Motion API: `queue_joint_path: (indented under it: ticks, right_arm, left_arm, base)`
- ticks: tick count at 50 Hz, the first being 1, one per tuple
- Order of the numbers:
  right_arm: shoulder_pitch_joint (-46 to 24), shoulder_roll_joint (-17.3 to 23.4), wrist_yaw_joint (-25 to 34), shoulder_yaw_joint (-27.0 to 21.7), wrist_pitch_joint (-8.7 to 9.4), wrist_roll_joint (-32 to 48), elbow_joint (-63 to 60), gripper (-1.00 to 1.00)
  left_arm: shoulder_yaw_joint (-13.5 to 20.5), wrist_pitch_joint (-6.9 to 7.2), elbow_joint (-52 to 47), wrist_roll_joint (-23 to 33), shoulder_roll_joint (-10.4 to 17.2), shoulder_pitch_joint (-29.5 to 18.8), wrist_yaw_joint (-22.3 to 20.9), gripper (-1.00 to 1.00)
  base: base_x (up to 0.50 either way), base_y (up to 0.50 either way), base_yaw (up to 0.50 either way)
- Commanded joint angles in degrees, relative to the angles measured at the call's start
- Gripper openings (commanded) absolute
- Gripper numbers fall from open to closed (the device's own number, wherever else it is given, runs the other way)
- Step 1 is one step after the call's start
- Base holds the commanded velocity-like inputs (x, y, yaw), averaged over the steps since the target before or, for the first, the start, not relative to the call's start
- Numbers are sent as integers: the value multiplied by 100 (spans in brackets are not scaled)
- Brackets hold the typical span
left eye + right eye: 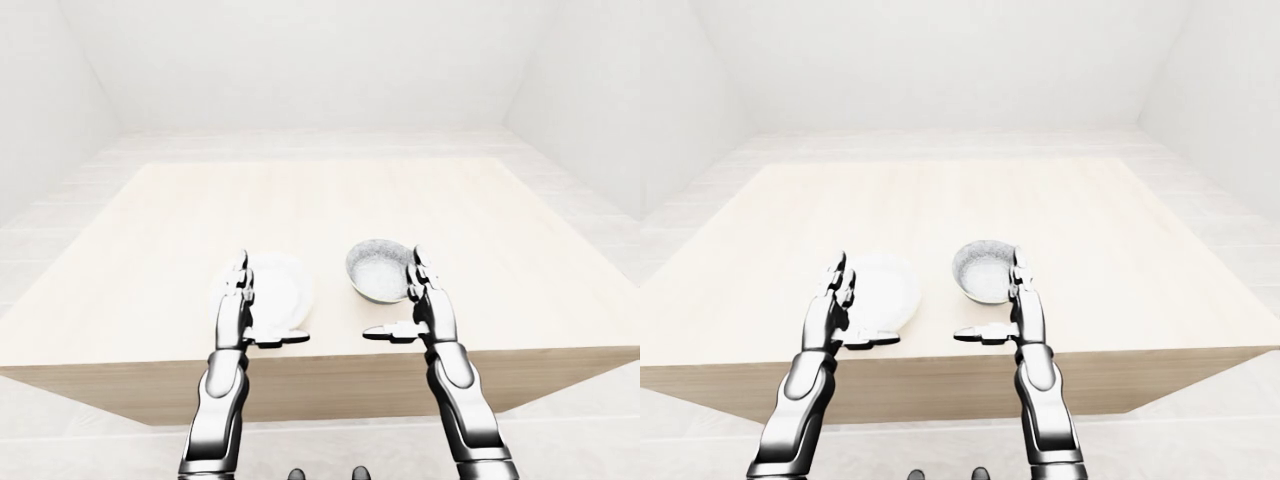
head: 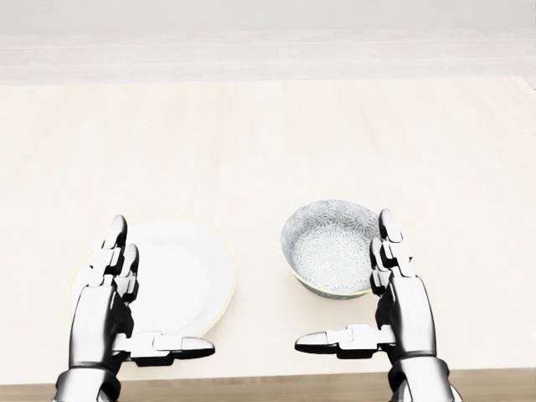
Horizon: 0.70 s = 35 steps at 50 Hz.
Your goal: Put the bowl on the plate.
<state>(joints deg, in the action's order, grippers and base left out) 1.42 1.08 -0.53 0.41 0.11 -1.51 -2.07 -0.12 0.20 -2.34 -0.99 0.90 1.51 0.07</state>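
Near the tabletop (image 2: pixel 251 142) edge at the head view's bottom, found patterned bowl (image 2: pixel 329 245) upright and empty, just right of white plate (image 2: pixel 188 276), likewise empty, apart. Noted left hand (image 2: pixel 105 306) open at plate's left rim, right hand (image 2: pixel 406 306) open beside bowl's right wall, gripping nothing. Judged risk: one-sided push sliding bowl off that edge, or tipping on a rim-only pinch.

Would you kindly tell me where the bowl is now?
In the head view the bowl sits on the table right of centre, apart from the plate on its left, with the open right hand beside its right rim.
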Motion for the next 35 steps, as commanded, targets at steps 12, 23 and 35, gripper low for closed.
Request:
queue_joint_path:
  ticks: [12, 23, 35]
  right_arm:
    - [182, 10, 237, -195, -23, 68, -378, 100]
    - [93, -1, 95, -265, -170, 195, -250, 100]
    - [193, -10, 198, -251, -125, 181, -428, 100]
  left_arm:
    - [83, 377, -1115, 110, 45, 569, -409, 100]
    - [197, 480, -1340, 116, 21, 551, -456, 100]
    - [345, 480, -1210, 88, 31, 428, -479, 100]
  base:
    - [0, 0, 0]
    - [0, 0, 0]
    - [0, 26, 0]
